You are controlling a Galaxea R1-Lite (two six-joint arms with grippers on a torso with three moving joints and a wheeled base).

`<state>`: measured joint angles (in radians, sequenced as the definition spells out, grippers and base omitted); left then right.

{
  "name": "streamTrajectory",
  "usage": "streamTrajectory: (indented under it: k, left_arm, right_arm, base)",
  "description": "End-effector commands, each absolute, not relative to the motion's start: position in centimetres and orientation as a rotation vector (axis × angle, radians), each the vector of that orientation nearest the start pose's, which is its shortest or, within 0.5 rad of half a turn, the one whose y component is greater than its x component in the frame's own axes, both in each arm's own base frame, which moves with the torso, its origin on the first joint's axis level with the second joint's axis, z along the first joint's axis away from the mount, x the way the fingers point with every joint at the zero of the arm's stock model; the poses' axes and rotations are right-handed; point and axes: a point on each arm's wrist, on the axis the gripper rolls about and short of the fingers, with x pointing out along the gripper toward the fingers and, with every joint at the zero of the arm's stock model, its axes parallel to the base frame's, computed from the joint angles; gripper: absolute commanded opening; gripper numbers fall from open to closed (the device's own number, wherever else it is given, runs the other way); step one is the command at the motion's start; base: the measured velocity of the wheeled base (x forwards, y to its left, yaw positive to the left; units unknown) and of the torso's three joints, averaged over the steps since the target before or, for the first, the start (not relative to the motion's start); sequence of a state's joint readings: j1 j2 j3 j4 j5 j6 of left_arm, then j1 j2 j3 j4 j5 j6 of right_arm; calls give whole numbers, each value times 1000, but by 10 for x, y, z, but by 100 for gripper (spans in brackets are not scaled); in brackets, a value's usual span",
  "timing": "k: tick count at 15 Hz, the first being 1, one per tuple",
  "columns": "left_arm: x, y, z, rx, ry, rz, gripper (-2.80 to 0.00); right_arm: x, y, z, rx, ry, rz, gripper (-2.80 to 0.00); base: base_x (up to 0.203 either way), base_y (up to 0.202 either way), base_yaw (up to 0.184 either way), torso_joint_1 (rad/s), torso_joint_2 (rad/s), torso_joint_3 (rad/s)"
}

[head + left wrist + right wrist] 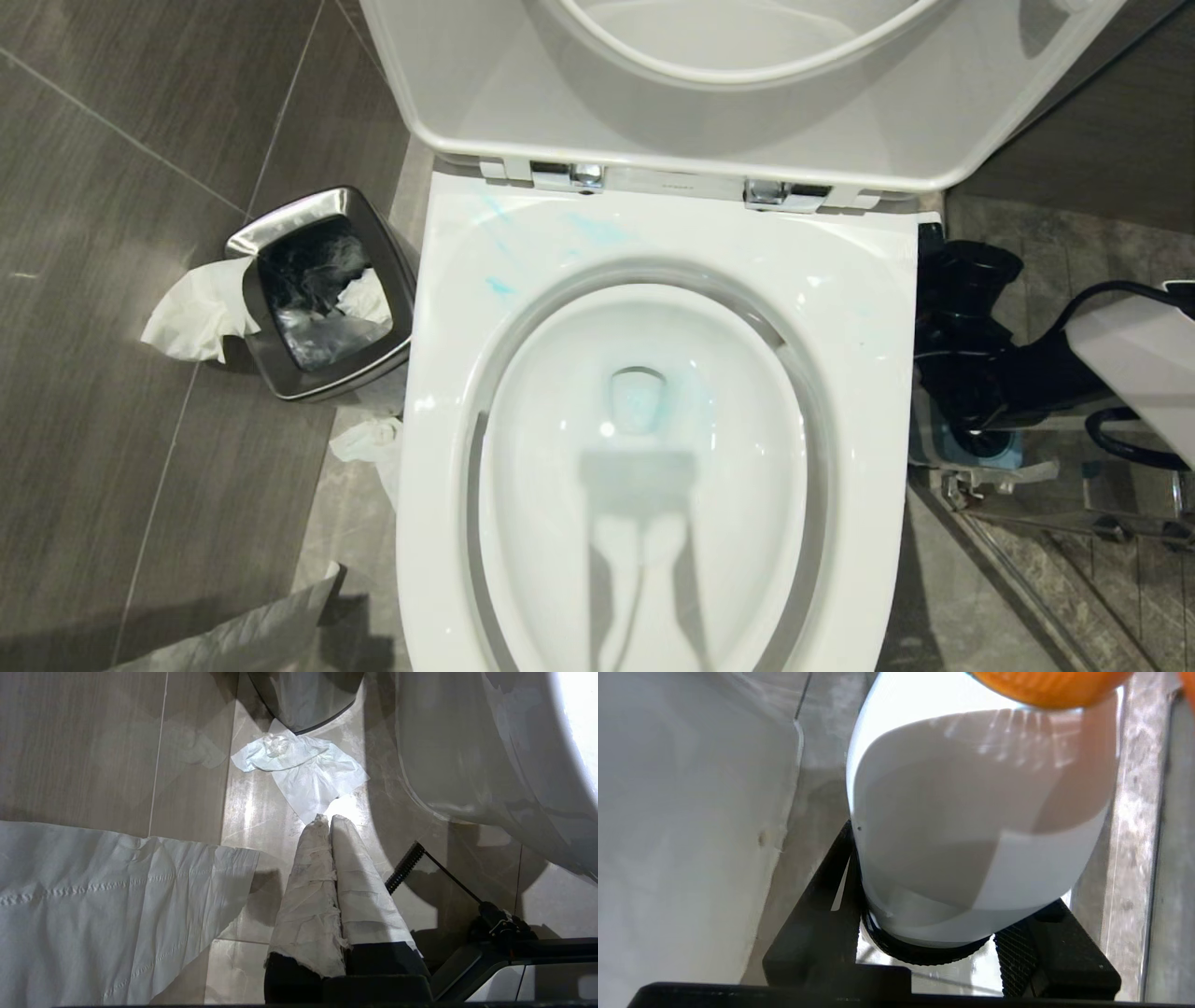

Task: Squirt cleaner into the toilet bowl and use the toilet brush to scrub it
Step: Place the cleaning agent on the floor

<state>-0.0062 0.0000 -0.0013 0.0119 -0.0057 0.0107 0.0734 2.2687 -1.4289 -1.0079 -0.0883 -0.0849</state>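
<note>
Holding the cleaner in my right pincer beside the toilet bowl; grey floor tiles, paper scraps; left pincer shut, empty.

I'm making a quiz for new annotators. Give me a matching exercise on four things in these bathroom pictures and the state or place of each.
1. cleaner
2. toilet bowl
3. steel bin
4. left gripper

a. smeared with blue streaks on its rim
b. wrapped in white, shut, above the floor tiles
c. clamped between black jaws
d. on the floor, paper hanging over its edge

Pairs: 1-c, 2-a, 3-d, 4-b
</note>
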Motion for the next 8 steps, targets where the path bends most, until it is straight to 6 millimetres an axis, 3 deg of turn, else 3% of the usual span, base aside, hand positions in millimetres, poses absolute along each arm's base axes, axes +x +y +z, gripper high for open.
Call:
streamTrajectory:
  k: [1, 8]
  left_arm:
    - [-23, 0, 75, 11, 12, -12, -280]
    - [-23, 0, 74, 9, 14, -12, -280]
  right_arm:
    - [466, 35, 169, -72, -180, -17, -280]
    - [469, 33, 158, -87, -154, -25, -280]
  base:
    - [0, 0, 0, 0, 0, 0]
    - [0, 0, 0, 0, 0, 0]
